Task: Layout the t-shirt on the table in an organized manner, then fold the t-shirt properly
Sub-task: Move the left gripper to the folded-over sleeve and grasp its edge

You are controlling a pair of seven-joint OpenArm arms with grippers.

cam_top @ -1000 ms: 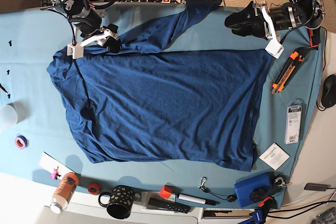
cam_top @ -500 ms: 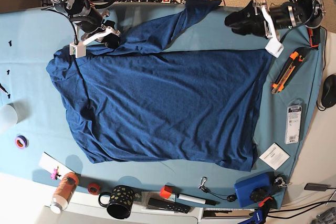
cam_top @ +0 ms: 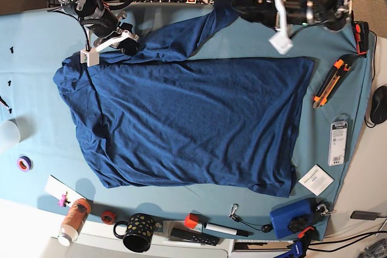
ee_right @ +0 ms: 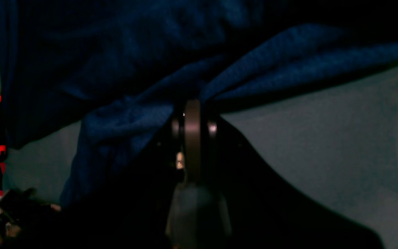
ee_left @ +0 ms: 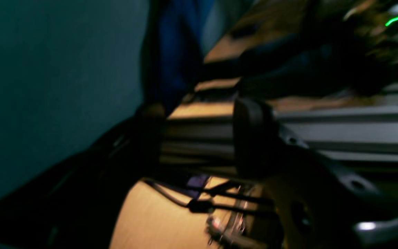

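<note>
The dark navy t-shirt (cam_top: 187,119) lies spread over most of the table (cam_top: 36,46), with one sleeve (cam_top: 227,10) stretched toward the back edge. My right gripper (cam_top: 125,41) is at the shirt's back left shoulder. In the right wrist view its fingers (ee_right: 192,119) are shut on a bunched fold of the shirt (ee_right: 254,76) just above the teal cloth (ee_right: 323,138). My left gripper (cam_top: 240,3) reaches in from the right to the tip of that sleeve. The left wrist view is blurred and dark, showing a strip of shirt (ee_left: 173,52), teal cloth (ee_left: 47,86), metal frame and cables.
An orange utility knife (cam_top: 329,83), a blister pack (cam_top: 337,140) and a white card (cam_top: 315,179) lie along the right edge. A blue box (cam_top: 293,219), marker (cam_top: 217,229), black mug (cam_top: 139,232), bottle (cam_top: 74,220) and tape roll (cam_top: 24,163) line the front and left.
My left arm has swung left from the back right corner to the sleeve tip at the back centre. The right gripper holds its place on the shoulder fold.
</note>
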